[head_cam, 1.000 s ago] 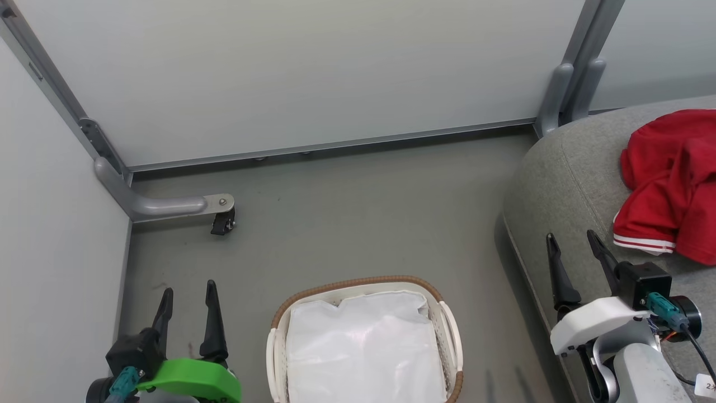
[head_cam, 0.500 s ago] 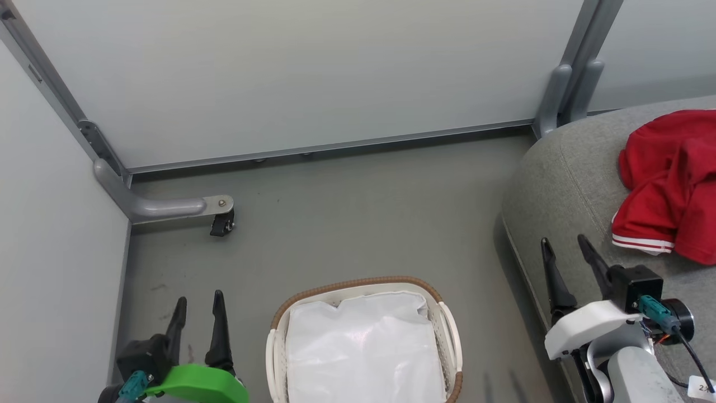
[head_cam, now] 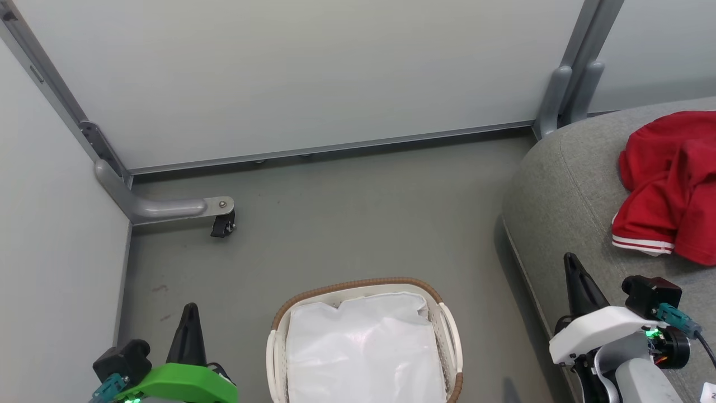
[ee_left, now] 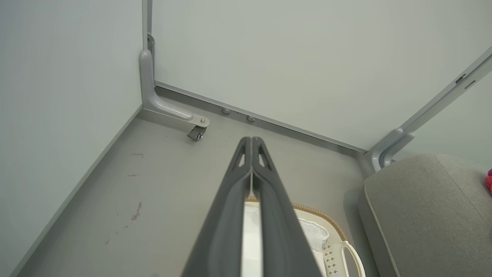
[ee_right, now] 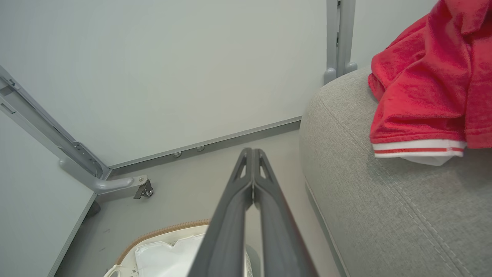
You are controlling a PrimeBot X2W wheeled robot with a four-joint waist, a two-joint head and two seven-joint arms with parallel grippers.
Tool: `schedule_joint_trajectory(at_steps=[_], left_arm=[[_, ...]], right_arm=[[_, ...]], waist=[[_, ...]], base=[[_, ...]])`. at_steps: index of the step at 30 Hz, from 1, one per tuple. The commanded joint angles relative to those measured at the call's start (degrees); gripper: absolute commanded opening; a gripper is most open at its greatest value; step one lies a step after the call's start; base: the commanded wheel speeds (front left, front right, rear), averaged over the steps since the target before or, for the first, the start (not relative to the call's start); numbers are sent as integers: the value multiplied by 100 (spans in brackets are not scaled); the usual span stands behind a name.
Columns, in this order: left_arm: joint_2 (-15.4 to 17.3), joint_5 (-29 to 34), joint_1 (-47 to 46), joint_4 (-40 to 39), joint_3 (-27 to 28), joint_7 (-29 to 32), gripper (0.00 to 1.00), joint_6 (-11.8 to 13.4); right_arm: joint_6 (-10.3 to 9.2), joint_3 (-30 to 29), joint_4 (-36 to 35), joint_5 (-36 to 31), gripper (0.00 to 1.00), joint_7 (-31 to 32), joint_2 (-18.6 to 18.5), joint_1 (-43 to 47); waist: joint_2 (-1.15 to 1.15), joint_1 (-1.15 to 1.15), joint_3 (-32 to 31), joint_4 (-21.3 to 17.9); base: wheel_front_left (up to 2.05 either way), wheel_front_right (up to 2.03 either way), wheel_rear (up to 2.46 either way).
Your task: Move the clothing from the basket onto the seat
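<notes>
Head view first: the left hand (head_cam: 189, 322), low beside the basket, had its two dark fingers pressed together into one point, with nothing between them. The right hand (head_cam: 576, 280) stood the same way, closed and empty, raised over the rounded edge of the seat (head_cam: 565, 190). Each wrist view bore that out, the finger pair meeting along a single seam.

Between the two hands sat the basket (head_cam: 358, 284) on the grey floor (head_cam: 347, 212), and all I could see in it was the white lining (head_cam: 363, 347), no red anywhere. The clothing (head_cam: 671, 184) lay heaped on the seat, well apart from the basket and near the right hand, its white-striped hem (head_cam: 640, 243) turned toward the seat's edge. Part of the heap ran past the picture's edge, and I could not tell how many garments made it up.

By my reckoning the clothing had already been carried and this was the close of the job. Any next move to take up the cloth would call for opening a hand first; whether something lay hidden under the lining, I could not see.

As for writing, a white tag (head_cam: 709, 388) by the right arm was cut off at the corner and unreadable. I found no brand.
</notes>
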Motion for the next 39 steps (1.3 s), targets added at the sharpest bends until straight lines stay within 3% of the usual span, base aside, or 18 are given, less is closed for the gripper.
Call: schedule_joint_trajectory(at_steps=[1,39], left_arm=[[10,-247,-90,-119,52,62,0,-39],[23,-3044,-286,-415,521,889,0,-193]], right_arm=[[-1,-24,-137,292,0,50,-34,-31],[-3,-142,-534,3592,0,847,-64,145]], waist=[[0,0,-3,2],[0,0,-72,37]], base=[[0,0,0],[0,0,0]])
